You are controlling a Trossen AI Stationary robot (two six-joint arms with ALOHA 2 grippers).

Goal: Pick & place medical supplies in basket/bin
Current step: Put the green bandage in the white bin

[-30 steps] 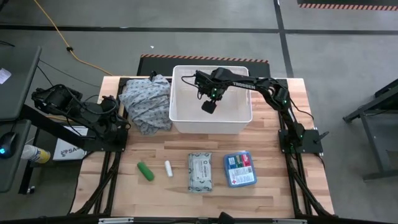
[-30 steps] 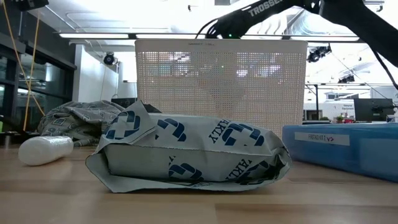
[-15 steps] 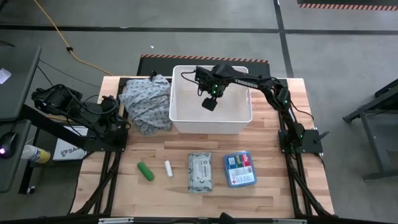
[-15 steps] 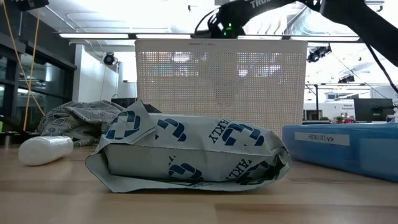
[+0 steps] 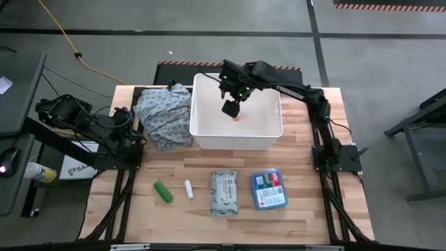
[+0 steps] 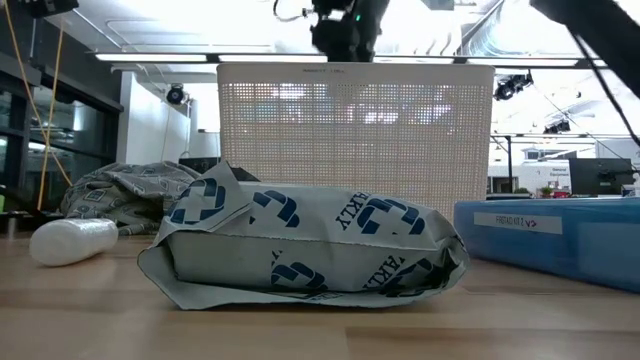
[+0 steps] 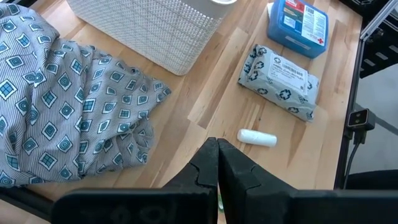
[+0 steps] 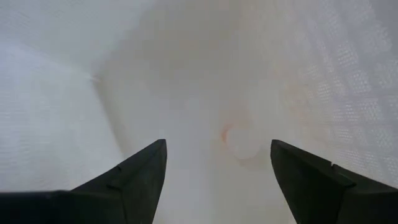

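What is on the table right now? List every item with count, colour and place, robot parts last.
basket: one, white, table's far middle
orange bottle: one, white-capped, inside the basket
cloth heap: one, grey patterned, left of the basket
green tube: one, near edge, leftmost
white tube: one, right of the green tube
wipes pack: one, grey-white, near middle
blue box: one, right of the pack
left gripper: shut, parked at the table's left
right gripper: open, empty, above the basket
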